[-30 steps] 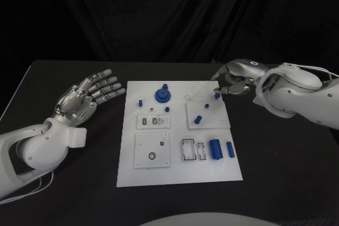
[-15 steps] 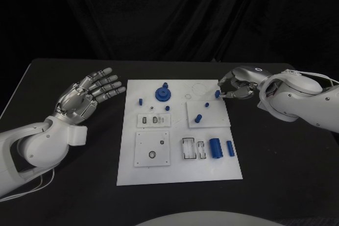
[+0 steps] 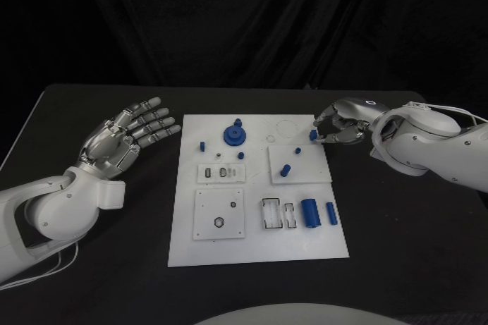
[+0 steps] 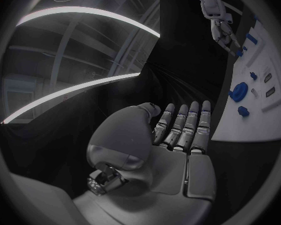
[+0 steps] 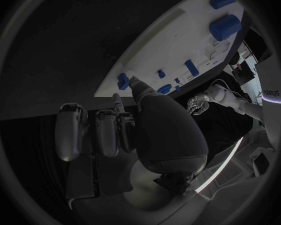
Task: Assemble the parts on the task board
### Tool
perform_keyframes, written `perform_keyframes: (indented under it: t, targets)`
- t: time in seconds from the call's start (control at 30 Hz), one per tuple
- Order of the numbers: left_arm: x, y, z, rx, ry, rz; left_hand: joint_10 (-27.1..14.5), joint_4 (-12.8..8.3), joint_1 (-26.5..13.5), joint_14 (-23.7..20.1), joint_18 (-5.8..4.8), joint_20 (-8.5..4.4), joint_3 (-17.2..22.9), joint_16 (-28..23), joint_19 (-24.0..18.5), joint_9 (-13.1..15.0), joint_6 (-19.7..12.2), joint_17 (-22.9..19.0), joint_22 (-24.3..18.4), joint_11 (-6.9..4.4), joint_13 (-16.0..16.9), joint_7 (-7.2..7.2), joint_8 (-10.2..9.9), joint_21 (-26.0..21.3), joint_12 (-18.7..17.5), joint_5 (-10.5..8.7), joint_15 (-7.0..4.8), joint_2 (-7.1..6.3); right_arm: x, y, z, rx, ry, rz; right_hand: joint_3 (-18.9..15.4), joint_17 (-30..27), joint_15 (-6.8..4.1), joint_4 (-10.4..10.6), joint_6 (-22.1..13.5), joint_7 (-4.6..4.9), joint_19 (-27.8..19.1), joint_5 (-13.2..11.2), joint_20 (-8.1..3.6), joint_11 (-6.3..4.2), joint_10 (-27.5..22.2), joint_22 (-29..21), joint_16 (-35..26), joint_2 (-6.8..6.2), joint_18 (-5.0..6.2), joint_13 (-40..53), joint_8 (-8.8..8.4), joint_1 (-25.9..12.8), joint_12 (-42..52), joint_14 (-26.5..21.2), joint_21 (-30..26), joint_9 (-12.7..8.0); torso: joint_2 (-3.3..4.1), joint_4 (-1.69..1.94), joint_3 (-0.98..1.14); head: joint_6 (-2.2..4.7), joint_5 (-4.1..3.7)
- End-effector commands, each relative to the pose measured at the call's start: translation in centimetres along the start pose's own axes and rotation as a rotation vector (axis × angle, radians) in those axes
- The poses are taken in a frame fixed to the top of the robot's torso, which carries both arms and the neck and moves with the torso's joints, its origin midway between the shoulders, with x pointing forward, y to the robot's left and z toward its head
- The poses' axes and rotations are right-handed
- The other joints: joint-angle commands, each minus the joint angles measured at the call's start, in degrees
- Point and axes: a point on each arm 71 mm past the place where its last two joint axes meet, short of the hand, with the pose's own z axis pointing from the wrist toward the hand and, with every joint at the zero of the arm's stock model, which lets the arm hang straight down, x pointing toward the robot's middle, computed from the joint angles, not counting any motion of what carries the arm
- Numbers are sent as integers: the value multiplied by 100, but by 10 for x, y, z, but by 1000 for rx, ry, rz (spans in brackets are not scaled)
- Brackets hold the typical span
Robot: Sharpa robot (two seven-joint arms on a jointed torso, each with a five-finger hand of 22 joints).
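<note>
The white task board (image 3: 259, 254) lies mid-table. On it are a blue gear (image 3: 235, 136), two blue cylinders (image 3: 311, 214) near the right edge, and several small blue pegs (image 3: 285, 172). My right hand (image 3: 340, 124) hovers at the board's far right corner. It has thumb and a finger around a small blue part (image 3: 313, 135), not yet gripping it, with the other fingers curled. The right wrist view shows that part (image 5: 122, 81) at the thumb tip, over the board's edge (image 5: 178, 40). My left hand (image 3: 127, 138) is held open, palm up, left of the board and holding nothing.
Raised white sub-plates with slots (image 3: 218, 214) sit on the board's near half. Black tabletop (image 3: 407, 254) surrounds the board on all sides. In the left wrist view the board (image 4: 273, 70) and my right hand (image 4: 225, 30) lie beyond the spread fingers (image 4: 184, 122).
My right hand has shifted slightly right and toward me, around the small blue part still at the board's right edge. The left hand has not moved.
</note>
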Motion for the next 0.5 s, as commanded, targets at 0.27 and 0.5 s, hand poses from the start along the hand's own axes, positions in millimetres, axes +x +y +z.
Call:
perform_keyframes:
  t: [0.27,0.5]
  targets:
    - [0,-6,-1,95,3,-13,11,32,-26,3,-103,4,5,26,-31,8,15,4,-1,19,10,26,21,1,34,39,8,17,6,-1,5,37,34,-6,19,1090,-28,6,-27,-2,-99,262,6,-16,142,401,-146,33,98,1050,-76,239,-56,411,-138,-5,-4,-6,-2,-20,24]
    - [0,-6,-1,95,3,-14,11,43,-25,2,-103,4,6,29,-31,8,14,4,0,20,10,26,21,2,35,41,7,18,10,-1,8,32,31,-5,22,979,-21,6,26,11,-144,295,10,-6,82,343,-285,38,117,994,-64,279,-85,361,-208,7,-1,5,0,-24,14]
